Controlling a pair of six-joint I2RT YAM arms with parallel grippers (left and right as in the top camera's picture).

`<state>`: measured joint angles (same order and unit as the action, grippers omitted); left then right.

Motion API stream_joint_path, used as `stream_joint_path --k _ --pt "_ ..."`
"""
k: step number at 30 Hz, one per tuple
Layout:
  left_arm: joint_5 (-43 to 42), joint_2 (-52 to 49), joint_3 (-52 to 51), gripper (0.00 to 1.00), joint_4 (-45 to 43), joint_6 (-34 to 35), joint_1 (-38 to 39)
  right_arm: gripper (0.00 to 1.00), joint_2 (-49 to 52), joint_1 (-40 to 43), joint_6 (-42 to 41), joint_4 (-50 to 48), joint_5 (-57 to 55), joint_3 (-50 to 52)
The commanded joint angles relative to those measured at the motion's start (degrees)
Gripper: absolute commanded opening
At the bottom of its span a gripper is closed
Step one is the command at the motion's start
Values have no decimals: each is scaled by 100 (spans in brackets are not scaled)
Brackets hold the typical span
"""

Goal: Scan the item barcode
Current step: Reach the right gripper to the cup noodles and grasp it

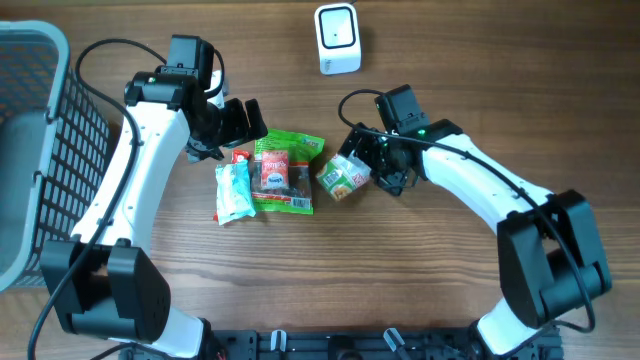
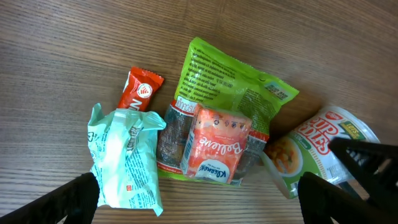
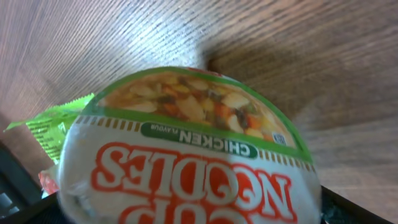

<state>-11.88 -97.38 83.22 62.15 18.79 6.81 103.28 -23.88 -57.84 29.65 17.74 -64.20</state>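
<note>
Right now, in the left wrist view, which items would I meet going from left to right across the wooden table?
Pale mint crinkled plastic packet → bright green plastic snack bag → round white noodle cup.

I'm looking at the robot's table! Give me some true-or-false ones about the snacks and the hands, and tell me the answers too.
1. The cup of noodles lies on its side beside the green bag. True.
2. The white scanner sits inside the basket. False: it stands on the table, well away from the basket.
3. The left hand is open and holds nothing. True.
4. The cup of noodles says beef flavour. False: its label reads chicken.
</note>
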Motion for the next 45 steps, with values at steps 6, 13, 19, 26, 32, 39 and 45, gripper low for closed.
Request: stream_joint_path --k 6,13,19,26,32,39,45 --pt "-28 9 24 100 2 -9 22 88 256 0 737 -46 -70 13" --pt "-28 9 24 100 -133 -11 22 100 -260 234 1613 44 74 4" --pt "-28 9 24 100 -125 -11 22 100 -313 518 2354 24 737 -7" --pt "-28 9 24 100 -129 -11 20 100 -310 999 2583 796 1233 35" --pt "-28 9 24 100 -170 -9 20 100 -348 975 2660 739 1364 109" --pt "-26 9 24 100 -168 -11 22 100 -1628 1829 3394 1554 1604 -7" --pt "-26 9 24 100 -170 -9 22 100 -1574 1731 3171 614 2100 1207"
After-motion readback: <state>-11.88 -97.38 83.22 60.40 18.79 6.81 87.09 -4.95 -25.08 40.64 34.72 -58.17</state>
